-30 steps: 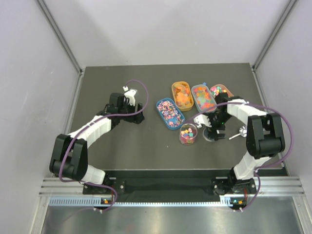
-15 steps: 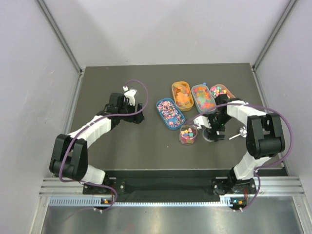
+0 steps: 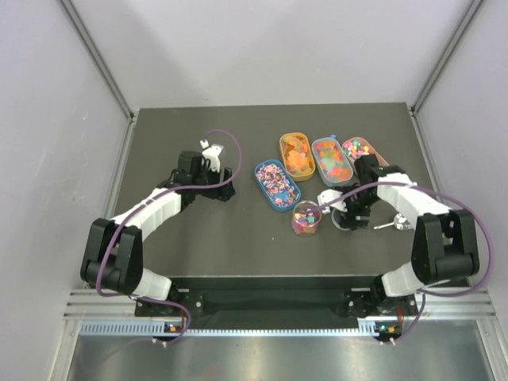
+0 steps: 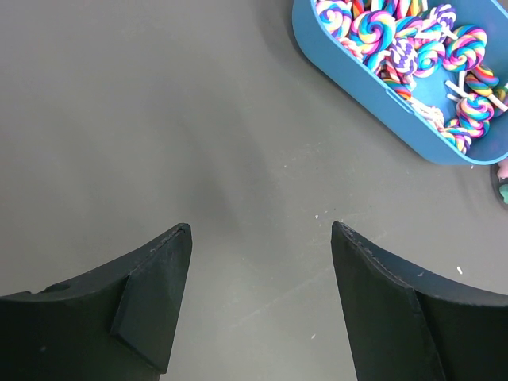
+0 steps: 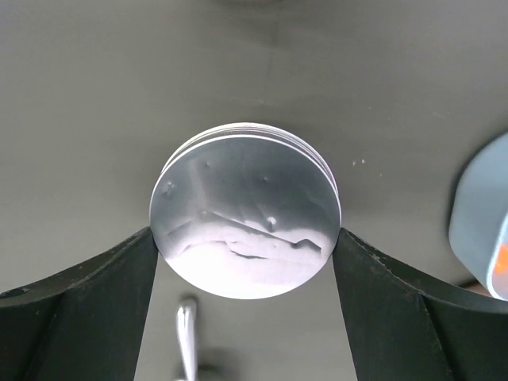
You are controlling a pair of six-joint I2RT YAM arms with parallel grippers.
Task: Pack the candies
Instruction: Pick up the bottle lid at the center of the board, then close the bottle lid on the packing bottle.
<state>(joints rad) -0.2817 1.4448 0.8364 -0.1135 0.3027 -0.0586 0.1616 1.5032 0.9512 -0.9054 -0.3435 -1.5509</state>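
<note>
- Left hand (image 4: 260,230): I log it as open, with nothing between the fingers. It sits over bare tabletop (image 3: 238,238), and the blue tray (image 4: 373,79) is ahead and to its right.
- Right hand (image 5: 244,235): I log it as gripping the silver round lid (image 5: 246,198), one finger against each side of the rim.
- Candies (image 4: 413,40): I see swirled sweets filling the blue tray. More fill the orange tray (image 3: 296,155), grey tray (image 3: 331,159) and pink tray (image 3: 361,149), which sit side by side just beyond it.
- Cup (image 3: 306,218): small and clear, holding mixed candies. It stands just on the near side of the blue tray, beside the right hand.
- Scoop (image 3: 387,223): metal, lying on the tabletop to the right of the right hand.
</note>
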